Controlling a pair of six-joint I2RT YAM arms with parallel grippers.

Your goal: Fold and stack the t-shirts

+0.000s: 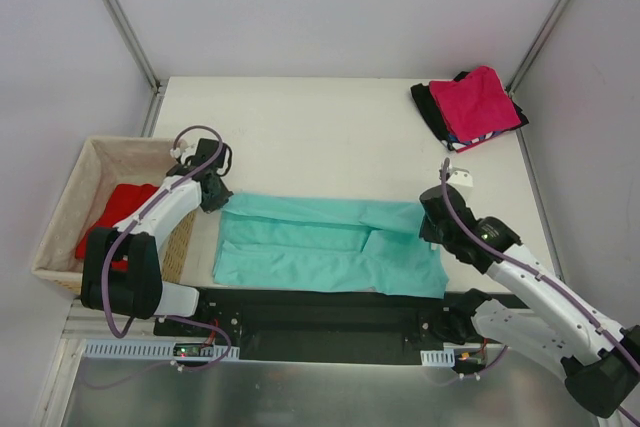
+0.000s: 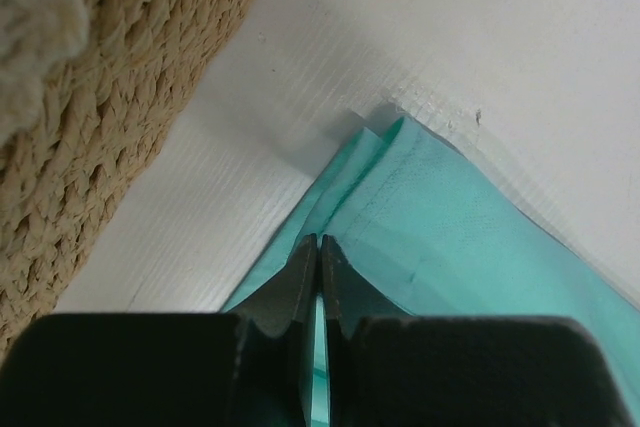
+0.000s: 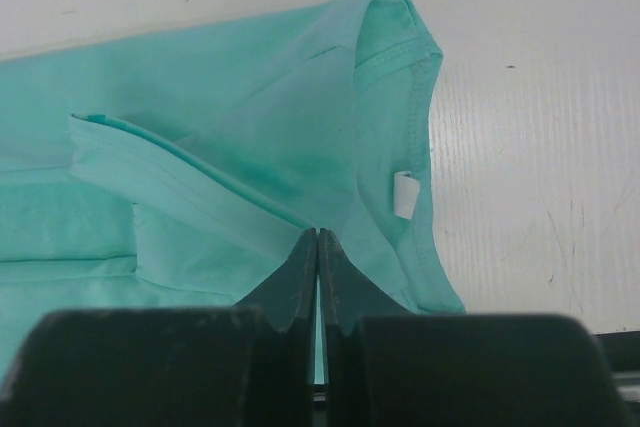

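folding is the step in hand, judging by the layout: on the white table [image 1: 330, 127] the teal t-shirt [image 1: 320, 242] lies flat along the near edge, stretched sideways between the two arms, with its sides already turned in so that it forms a long band

to its left stands the wicker basket [image 1: 62, 209], just beside the shirt's left end, and the red t-shirt [image 1: 115, 212] sits bunched inside it, not yet folded

well apart, in the far right corner, is the stack: the magenta t-shirt [image 1: 478, 102] on top, the black t-shirt [image 1: 428, 107] under it, and a thin striped edge [image 1: 466, 145] showing at the near side

the left gripper [image 1: 216, 197] is down at the teal shirt's far left corner, next to the basket wall; in its wrist view the left gripper's tip [image 2: 318, 247] has both fingers pressed together over the cloth's edge

the right gripper [image 1: 432, 219] is at the shirt's right end, and there too the fingers [image 3: 300, 272] meet with only a sliver of teal between them; whether either pincer has a layer of cloth pinched i cannot tell

a small white label [image 3: 404, 194] marks the neck opening just ahead of the right fingertips

the next move probably calls for both arms to carry one end of the band over the other in step, keeping the layers square, since a lone pull would skew the fold; after that the folded shirt belongs on the far right pile
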